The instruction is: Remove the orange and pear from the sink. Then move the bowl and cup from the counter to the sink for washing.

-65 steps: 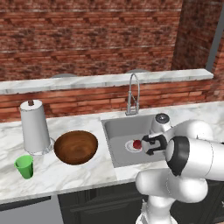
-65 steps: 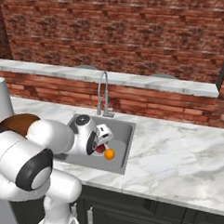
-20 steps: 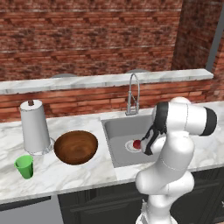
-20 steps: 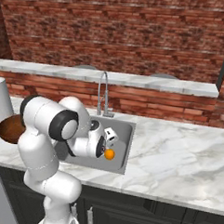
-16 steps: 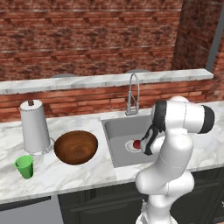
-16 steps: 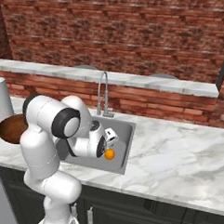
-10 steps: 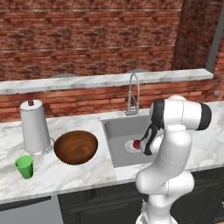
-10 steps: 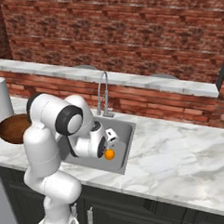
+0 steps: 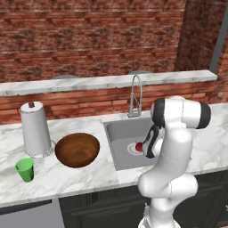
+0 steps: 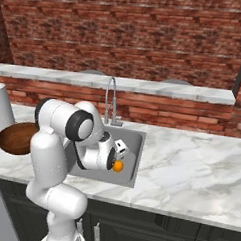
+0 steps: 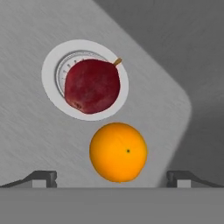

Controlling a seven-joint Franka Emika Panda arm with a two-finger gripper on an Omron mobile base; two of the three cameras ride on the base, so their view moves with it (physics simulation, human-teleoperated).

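Note:
In the hand view the orange [image 11: 118,152] lies on the grey floor of the sink [image 11: 30,127], just ahead of my open gripper [image 11: 111,178], whose two fingertips stand wide on either side of it without touching. The dark red pear [image 11: 92,86] rests on the white-rimmed drain beyond the orange. In the left base view the pear [image 9: 139,146] shows beside my hand, which is low in the sink [image 9: 118,133]. The orange [image 10: 118,166] sits at the hand's tip in the right base view. The brown wooden bowl [image 9: 77,149] and the green cup [image 9: 25,169] stand on the counter [image 9: 67,178] left of the sink.
A paper towel roll [image 9: 35,129] stands behind the bowl and cup. The curved steel tap [image 9: 135,94] rises at the sink's back edge, close to my arm. A higher marble ledge [image 9: 102,81] runs along the brick wall. Bare marble counter [image 10: 190,166] stretches right of the sink.
My arm has swung slightly and the hand has settled a little lower over the orange. Both fruits, the bowl and the cup have stayed put. The jaws remain open.

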